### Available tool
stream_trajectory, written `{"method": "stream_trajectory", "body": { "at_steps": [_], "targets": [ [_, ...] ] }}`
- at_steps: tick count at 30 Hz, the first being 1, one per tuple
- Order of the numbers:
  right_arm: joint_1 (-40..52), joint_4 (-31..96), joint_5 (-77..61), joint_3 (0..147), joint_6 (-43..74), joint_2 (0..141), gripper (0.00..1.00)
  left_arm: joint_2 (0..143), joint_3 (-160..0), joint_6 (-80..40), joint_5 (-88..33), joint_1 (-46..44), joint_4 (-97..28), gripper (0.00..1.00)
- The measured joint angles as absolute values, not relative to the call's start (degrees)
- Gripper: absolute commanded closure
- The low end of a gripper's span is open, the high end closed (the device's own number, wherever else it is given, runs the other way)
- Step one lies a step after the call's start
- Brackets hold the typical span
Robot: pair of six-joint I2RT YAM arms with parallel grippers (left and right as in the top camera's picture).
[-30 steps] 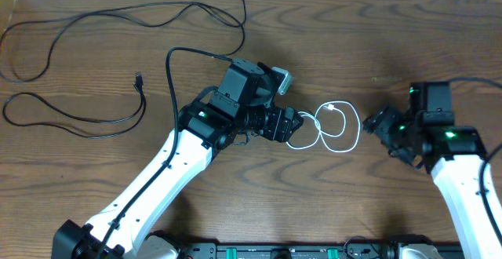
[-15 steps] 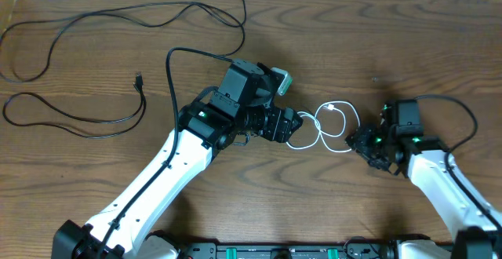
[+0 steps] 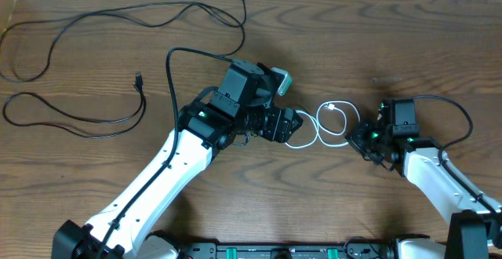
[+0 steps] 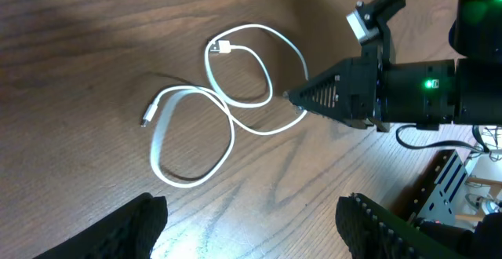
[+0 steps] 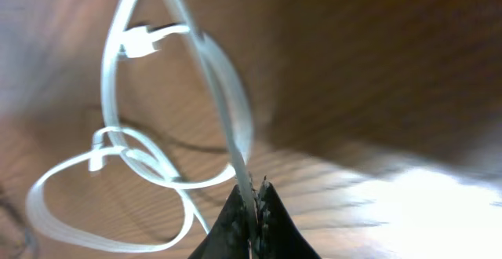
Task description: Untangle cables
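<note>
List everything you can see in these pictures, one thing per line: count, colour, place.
table: one, brown wood, under everything
long cable: one, black, far left corner
short cable: one, black, left side, nearer the robot
white cable: one, white, middle, in two loops
left arm: one, white and black, left of middle
right arm: one, white and black, right side
left hand: one, black, open over white cable
right hand: one, black, shut on white cable

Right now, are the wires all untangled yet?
Not quite. Done: the long black cable and the short black cable lie spread out at the far left, clear of the white cable. In hand: the right gripper is pinching the white cable's loop; the left gripper hangs open nearby. Left: the white cable's loops cross each other.
</note>
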State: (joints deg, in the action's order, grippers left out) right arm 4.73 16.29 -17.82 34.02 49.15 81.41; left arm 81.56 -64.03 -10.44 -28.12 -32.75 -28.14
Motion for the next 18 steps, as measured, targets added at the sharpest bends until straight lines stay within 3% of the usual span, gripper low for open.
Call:
{"method": "stream_trajectory", "body": {
  "at_steps": [7,14,18],
  "targets": [
    [4.8,0.1,-35.2,33.9,55.8,81.4,0.99,81.6,-64.0,-8.1,-33.3,-32.7,-27.4,0.25],
    [4.8,-27.1,-51.4,33.8,76.8,77.6,0.99,81.2,-64.0,-2.6,-36.5,-32.8,-26.7,0.25],
    [4.8,-34.7,-54.2,33.8,86.7,74.7,0.99,78.7,-64.0,-0.6,-36.4,-32.8,-26.3,0.25]
  ]
}}
